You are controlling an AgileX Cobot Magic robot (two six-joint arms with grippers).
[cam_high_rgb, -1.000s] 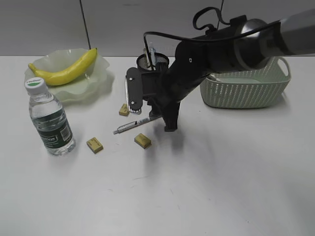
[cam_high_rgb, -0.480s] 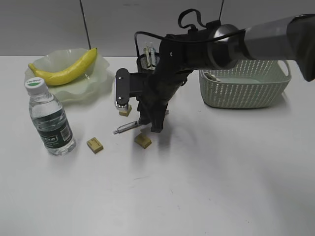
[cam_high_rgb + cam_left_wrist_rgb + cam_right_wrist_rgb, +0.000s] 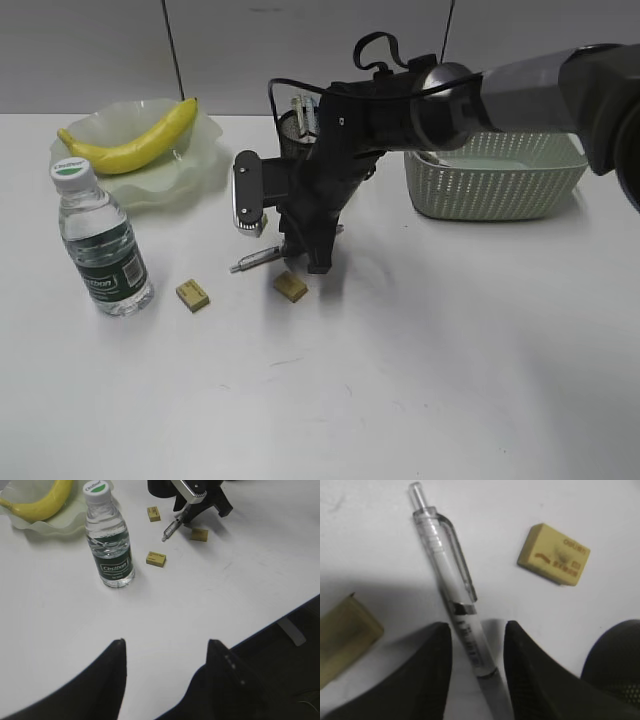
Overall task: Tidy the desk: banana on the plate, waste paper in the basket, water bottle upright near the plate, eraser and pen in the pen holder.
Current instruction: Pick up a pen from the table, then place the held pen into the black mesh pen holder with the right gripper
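The pen point(image 3: 451, 575), clear with a white barrel, lies flat on the desk point(image 3: 420, 380) between the fingers of my right gripper point(image 3: 478, 625), which stands open astride it with a gap on both sides. In the exterior view that gripper point(image 3: 303, 255) is down at the pen point(image 3: 258, 260). Three yellow erasers lie nearby: one point(image 3: 291, 287) beside the gripper, one point(image 3: 193, 294) further left, one point(image 3: 554, 555) beyond the pen. The banana point(image 3: 135, 145) rests on the plate point(image 3: 195, 175). The water bottle point(image 3: 100, 245) stands upright. My left gripper point(image 3: 166, 642) hangs open and empty. The waste paper is in the basket, partly in view.
The black mesh pen holder point(image 3: 297, 124) stands right behind the right arm, with pens in it. The green perforated basket point(image 3: 495, 185) sits at the back right. The desk's front edge point(image 3: 280, 617) runs just beside my left gripper.
My right arm has swung left and come down over the pen, and its jaws have widened a little. It now hides most of the eraser behind it. The left arm has not moved.
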